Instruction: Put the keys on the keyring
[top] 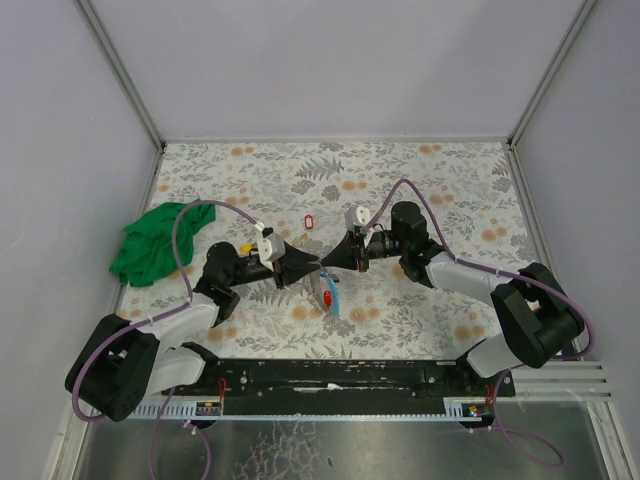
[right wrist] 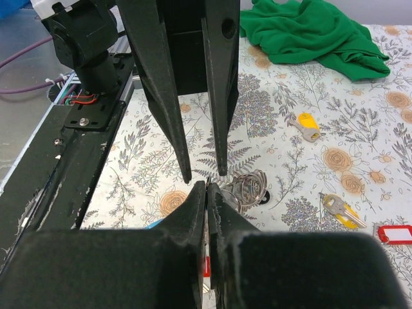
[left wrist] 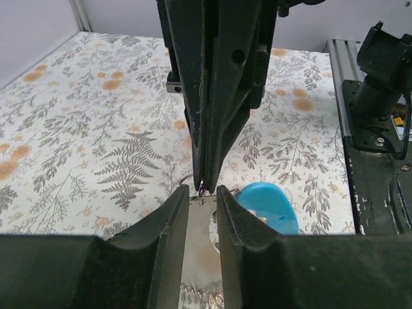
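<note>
My right end effector (right wrist: 205, 187): fingers pressed together, tips just beside the keyring (right wrist: 248, 190). My left end effector (left wrist: 203, 193): fingers slightly apart, facing the right one tip to tip. Blue-tagged key (left wrist: 267, 206) and red-tagged key (top: 327, 297): at the keyring, base side. Beyond the keyring: loose red tag (top: 308, 221). Far left of it: green cloth (top: 160, 243).

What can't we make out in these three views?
Top external: what the right gripper pinches at the tips' meeting point; too small.
Left wrist: whether the left gripper grips the metal piece between its fingers; fingers and bottom edge hide it.
Right wrist: red tag cut off by the right edge; any key on it unseen.
</note>
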